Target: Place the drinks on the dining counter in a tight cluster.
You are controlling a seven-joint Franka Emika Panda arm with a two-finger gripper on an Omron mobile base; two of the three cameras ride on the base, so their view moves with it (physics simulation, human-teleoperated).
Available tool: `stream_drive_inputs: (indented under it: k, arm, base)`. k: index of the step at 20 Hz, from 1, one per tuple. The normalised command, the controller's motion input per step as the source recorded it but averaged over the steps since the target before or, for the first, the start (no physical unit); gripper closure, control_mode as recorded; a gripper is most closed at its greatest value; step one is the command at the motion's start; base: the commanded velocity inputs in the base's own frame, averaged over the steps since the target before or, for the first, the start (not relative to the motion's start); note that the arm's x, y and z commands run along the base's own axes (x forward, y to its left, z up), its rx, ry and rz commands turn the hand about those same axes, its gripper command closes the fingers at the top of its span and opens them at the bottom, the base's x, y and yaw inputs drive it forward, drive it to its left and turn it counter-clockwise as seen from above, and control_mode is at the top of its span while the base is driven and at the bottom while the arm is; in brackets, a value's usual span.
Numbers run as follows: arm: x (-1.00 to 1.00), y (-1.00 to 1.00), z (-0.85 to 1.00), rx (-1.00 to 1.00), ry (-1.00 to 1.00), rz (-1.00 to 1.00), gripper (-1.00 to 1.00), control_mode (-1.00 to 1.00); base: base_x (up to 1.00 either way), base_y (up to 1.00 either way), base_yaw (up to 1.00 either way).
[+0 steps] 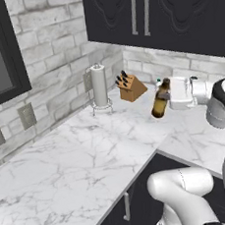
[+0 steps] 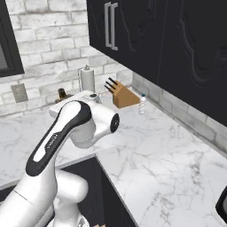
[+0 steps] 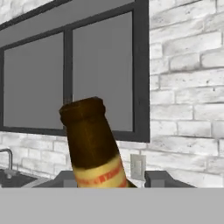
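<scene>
Left base view shows the L-shaped marble surface (image 1: pixel 80 162) running under dark wall cabinets (image 1: pixel 172 13), with a paper-towel roll (image 1: pixel 99 85) and a knife block (image 1: pixel 130 87) near the brick corner. The white arm (image 1: pixel 224 121) reaches across, and its fingers (image 1: pixel 168 97) are clamped on the brown bottle (image 1: pixel 160 100), which hangs tilted above the surface, clear of it. In the hand view the bottle's neck and label (image 3: pixel 94 144) rise between the two dark fingertips (image 3: pixel 157 178), leaning left. In the right base view a clear water bottle (image 2: pixel 142 104) stands upright on the surface just right of the knife block (image 2: pixel 122 96).
</scene>
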Motion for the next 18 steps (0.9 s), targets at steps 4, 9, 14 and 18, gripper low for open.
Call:
stream_drive_inputs:
  k: [4,9,14,18]
  arm:
    - [0.0,0.05,0.0,-0.1,0.01,-0.25,1.0,-1.0]
    - [-0.02,0.0,0.08,-0.01,0.0,-0.15,1.0,-1.0]
    - [0.0,0.0,0.12,0.02,0.0,0.0,1.0,-1.0]
    - [0.0,0.0,0.05,0.04,0.0,0.0,1.0,-1.0]
  base:
    - [0.0,0.0,0.0]
    - [0.0,0.0,0.0]
    - [0.0,0.0,0.0]
    - [0.0,0.0,0.0]
